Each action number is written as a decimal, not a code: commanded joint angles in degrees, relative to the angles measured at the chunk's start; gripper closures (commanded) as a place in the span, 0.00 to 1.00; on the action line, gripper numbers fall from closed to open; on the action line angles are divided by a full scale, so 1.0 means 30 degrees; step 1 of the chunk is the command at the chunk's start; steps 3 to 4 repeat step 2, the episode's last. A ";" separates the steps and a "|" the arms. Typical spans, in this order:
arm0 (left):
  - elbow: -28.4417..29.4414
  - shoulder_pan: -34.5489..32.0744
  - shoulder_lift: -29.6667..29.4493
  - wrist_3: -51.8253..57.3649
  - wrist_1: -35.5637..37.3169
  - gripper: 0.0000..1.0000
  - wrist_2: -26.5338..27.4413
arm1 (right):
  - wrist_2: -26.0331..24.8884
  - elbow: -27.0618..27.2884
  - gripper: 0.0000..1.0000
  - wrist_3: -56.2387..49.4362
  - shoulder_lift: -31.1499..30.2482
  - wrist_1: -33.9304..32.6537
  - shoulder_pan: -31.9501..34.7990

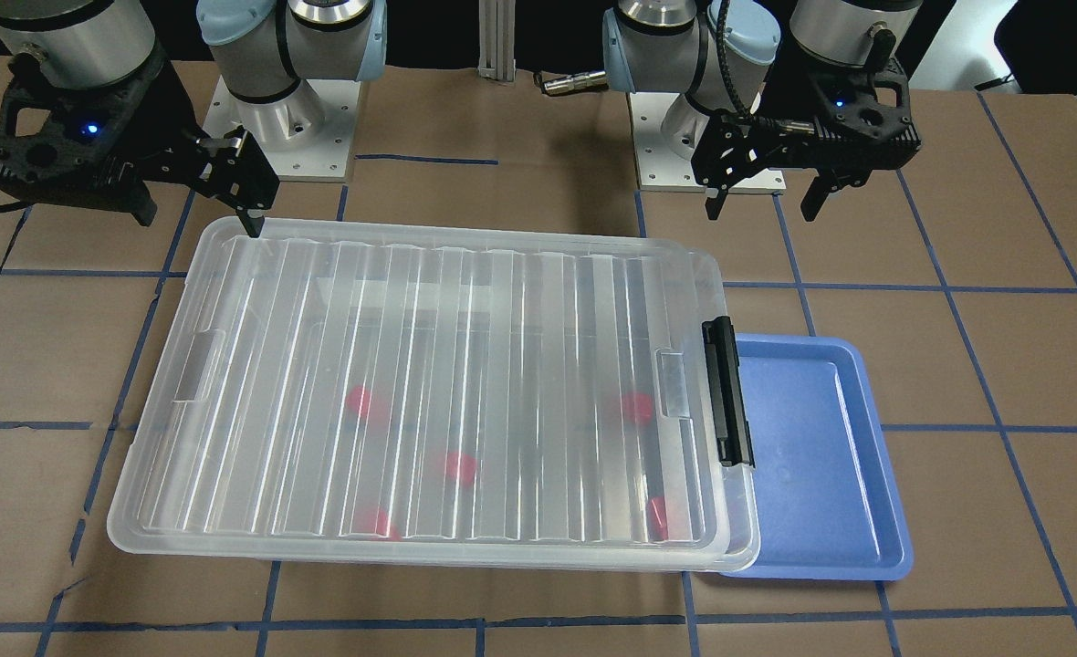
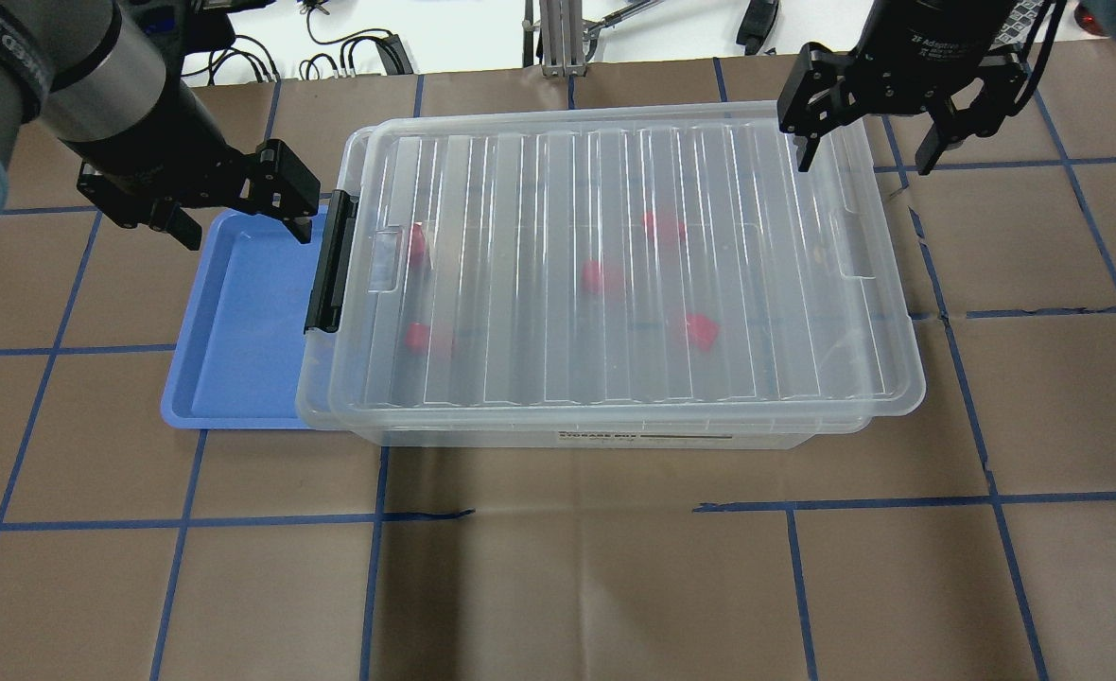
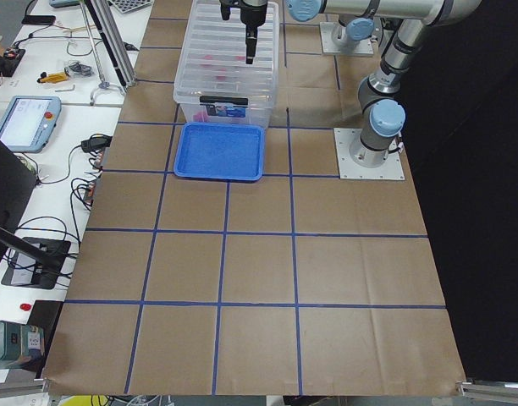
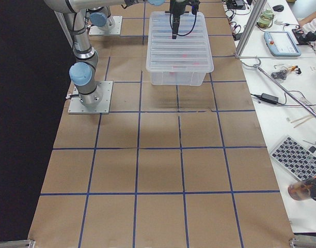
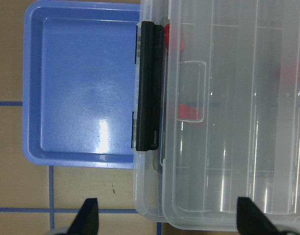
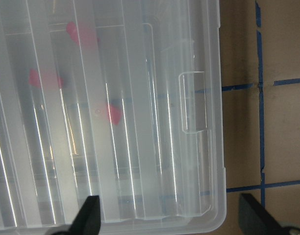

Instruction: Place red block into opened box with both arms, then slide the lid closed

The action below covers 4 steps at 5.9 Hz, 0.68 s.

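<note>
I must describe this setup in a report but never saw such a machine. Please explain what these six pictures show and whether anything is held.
Two jointed robot arms stand at a paper-covered table. Four pictures come from fixed cameras: facing the robot, behind and above it, and at each table end. Two come from wrist cameras. On the table sits a clear box with its ribbed lid lying on top; five red blocks show through. A blue tray lies at its latch end. The left end effector and the right end effector are open and hold nothing.
</note>
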 commanded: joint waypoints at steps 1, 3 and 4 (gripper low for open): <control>0.0082 -0.0010 -0.0018 -0.0007 0.0028 0.02 -0.0055 | -0.0012 0.0017 0.00 -0.0013 0.0026 -0.0013 0.0038; 0.0053 -0.0039 -0.0047 -0.0036 0.0028 0.02 -0.0026 | -0.0012 0.0046 0.00 -0.0101 0.0055 0.0016 0.0038; 0.0053 -0.0039 -0.0047 -0.0036 0.0028 0.02 -0.0026 | -0.0012 0.0046 0.00 -0.0101 0.0055 0.0016 0.0038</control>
